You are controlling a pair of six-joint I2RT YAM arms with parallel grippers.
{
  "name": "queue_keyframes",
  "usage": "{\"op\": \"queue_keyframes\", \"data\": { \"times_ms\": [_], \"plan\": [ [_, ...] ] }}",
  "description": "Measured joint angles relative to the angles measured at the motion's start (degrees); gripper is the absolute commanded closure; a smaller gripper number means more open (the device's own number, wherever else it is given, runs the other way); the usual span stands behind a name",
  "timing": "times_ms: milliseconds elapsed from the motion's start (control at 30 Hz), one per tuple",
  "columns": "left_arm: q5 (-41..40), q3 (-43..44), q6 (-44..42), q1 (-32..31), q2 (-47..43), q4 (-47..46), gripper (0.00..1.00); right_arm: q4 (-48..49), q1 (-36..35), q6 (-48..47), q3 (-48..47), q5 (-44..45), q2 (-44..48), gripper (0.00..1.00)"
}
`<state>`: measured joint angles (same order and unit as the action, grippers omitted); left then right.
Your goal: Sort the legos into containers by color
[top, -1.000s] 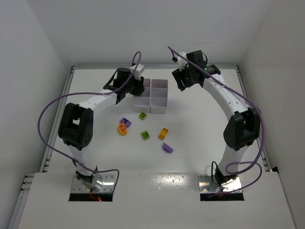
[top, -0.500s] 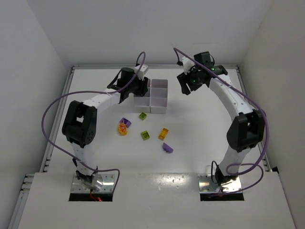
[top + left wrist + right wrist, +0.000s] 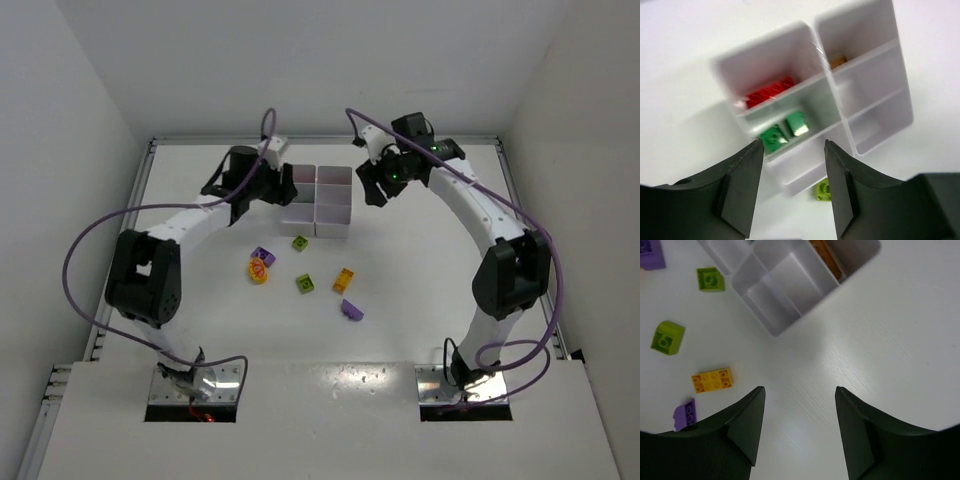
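The white grid tray (image 3: 335, 222) stands at the back middle. In the left wrist view its compartments (image 3: 875, 120) hold a red brick (image 3: 771, 91), two green bricks (image 3: 773, 138) and an orange brick (image 3: 838, 61). Loose legos lie in front of the tray: two lime green (image 3: 300, 243) (image 3: 305, 284), an orange-yellow one (image 3: 344, 280), two purple (image 3: 263, 256) (image 3: 351, 310) and a yellow-red piece (image 3: 258, 272). My left gripper (image 3: 283, 187) (image 3: 792, 145) is open and empty at the tray's left side. My right gripper (image 3: 372, 187) (image 3: 800, 389) is open and empty just right of the tray.
White walls enclose the table, with a raised rail (image 3: 140, 190) along the left edge. Purple cables (image 3: 90, 250) loop off both arms. In the right wrist view a yellow brick (image 3: 712, 380), lime bricks (image 3: 710, 279) and a purple brick (image 3: 685, 412) lie left of the fingers.
My left gripper has drawn back to the left, off the tray, and its arm swung left. My right gripper has shifted left toward the tray's right side. The bricks have not moved.
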<state>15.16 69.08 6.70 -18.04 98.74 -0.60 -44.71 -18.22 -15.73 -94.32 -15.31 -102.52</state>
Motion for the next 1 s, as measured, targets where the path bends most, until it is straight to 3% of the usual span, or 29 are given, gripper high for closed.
{"op": "queue_keyframes", "data": {
  "times_ms": [267,467,767,867,933,1000],
  "plan": [
    [-4.3,-1.7,3.0,15.0,-19.0,2.8,0.34,2.2,-13.3,5.4,-2.3,-1.5,-6.7,0.55],
    [-6.5,-6.3,1.8,19.0,-28.5,6.1,0.34,4.0,-21.4,11.2,-4.9,-1.5,-13.9,0.70],
    [-8.2,-13.4,-0.1,20.8,-35.6,11.8,0.32,8.1,-23.4,16.8,-5.1,4.6,-19.4,0.70],
    [-9.2,-13.9,-0.5,20.8,-37.5,11.9,0.31,9.2,-23.6,17.4,-5.1,6.3,-21.4,0.64],
    [-9.6,-14.2,-0.7,20.8,-38.8,12.0,0.29,9.8,-23.9,17.7,-5.1,7.4,-22.9,0.54],
    [-10.1,-14.4,-1.2,20.8,-39.8,12.2,0.28,10.1,-24.1,18.0,-5.1,8.1,-23.9,0.53]
  ]
}}
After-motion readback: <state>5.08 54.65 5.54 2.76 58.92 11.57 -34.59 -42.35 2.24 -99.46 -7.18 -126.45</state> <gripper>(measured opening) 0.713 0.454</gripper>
